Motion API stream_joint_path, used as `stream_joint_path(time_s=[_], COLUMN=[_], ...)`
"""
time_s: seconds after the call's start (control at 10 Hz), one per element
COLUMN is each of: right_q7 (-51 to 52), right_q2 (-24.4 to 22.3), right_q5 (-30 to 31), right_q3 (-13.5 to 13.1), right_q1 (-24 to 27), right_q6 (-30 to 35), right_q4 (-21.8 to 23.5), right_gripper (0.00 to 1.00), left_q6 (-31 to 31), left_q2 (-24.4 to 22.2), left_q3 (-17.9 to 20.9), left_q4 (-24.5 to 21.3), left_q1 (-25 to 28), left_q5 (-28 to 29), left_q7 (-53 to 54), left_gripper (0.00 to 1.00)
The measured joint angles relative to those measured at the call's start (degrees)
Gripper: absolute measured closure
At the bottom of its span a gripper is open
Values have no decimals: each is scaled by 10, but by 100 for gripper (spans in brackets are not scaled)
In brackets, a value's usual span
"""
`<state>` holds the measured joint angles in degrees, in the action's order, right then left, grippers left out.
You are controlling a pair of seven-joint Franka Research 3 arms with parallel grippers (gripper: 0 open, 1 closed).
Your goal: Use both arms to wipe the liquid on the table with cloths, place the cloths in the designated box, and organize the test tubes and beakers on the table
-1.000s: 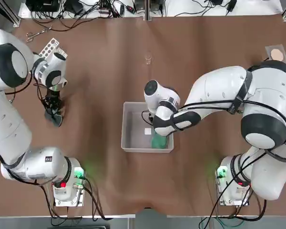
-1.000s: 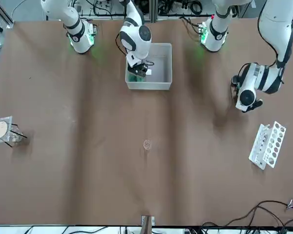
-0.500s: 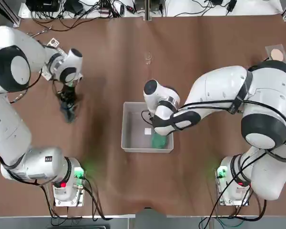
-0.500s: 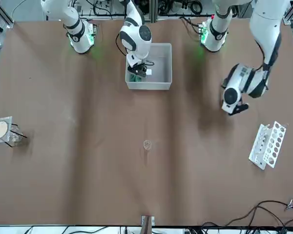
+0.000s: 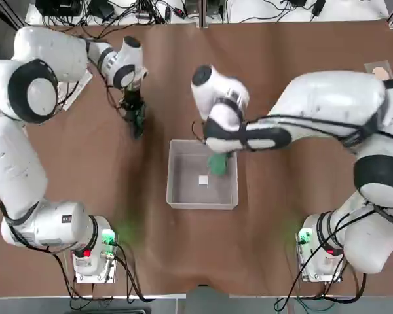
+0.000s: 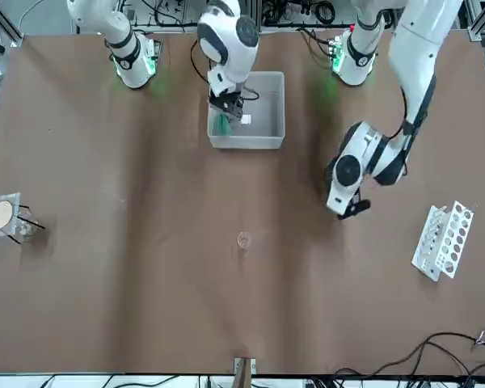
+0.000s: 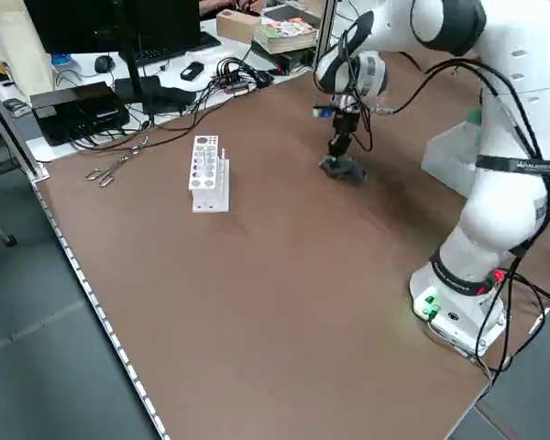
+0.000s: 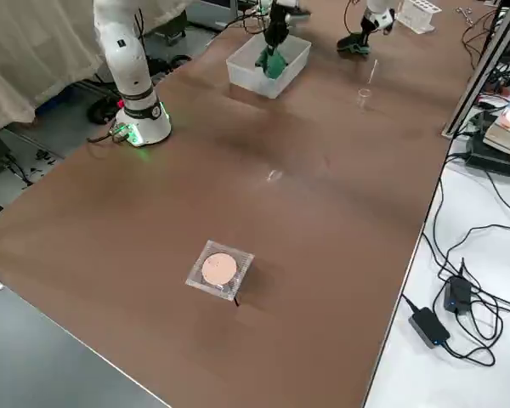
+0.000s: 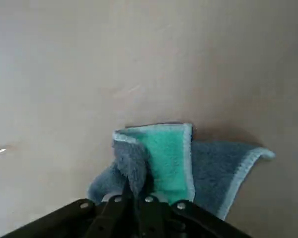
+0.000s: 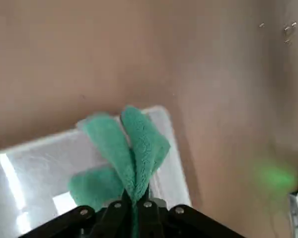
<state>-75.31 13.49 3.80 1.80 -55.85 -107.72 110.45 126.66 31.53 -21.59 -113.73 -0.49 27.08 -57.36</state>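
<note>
Judged from how things lie, the wiping looks to be under way or ending, and nothing has been put away. On the table (image 5: 281, 65), which fills the top view, the designated box (image 5: 175, 196) sits just below centre and holds only a small white scrap; neither cloth lies in it. The right gripper (image 5: 217, 156) is clenched on the green cloth (image 5: 217, 163), which hangs over the box's upper right corner, lifted rather than dropped. The left gripper (image 5: 137, 116), in the upper left, is clenched on the grey cloth (image 9: 208, 163), pressed to the tabletop well apart from the box. Boxing both cloths and all the glassware tidying seem still to come: the white rack (image 6: 443, 240) at the right of the front view shows no tubes that I can make out, a square holder with a pale disc stands at that view's far left, and a small clear vessel (image 6: 242, 239) sits alone near its centre.
</note>
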Motion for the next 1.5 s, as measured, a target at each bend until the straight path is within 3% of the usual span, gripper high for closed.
stream_joint_path(time_s=[0.2,0.5,0.7,1.0,1.3,1.5], right_q7=[78,232,320,414,436,439], right_q2=[-34,-80,-91,-90,-86,-84], right_q5=[2,4,5,3,-1,-12], right_q3=[-3,-6,-8,-8,-7,-7], right_q1=[54,156,237,337,399,410], right_q6=[36,80,88,77,-22,-54], right_q4=[-3,-4,-3,27,130,177], right_gripper=[95,95,95,95,95,95], left_q6=[-29,-54,-57,-47,7,15], left_q2=[34,25,-3,-67,-129,-159], left_q3=[0,17,66,146,246,301], left_q4=[54,41,-5,-121,-232,-267], left_q1=[-9,19,30,34,38,44], left_q5=[-1,-2,-3,-3,-3,-3], left_q7=[-11,28,79,142,206,264], left_gripper=[94,94,94,94,94,94])
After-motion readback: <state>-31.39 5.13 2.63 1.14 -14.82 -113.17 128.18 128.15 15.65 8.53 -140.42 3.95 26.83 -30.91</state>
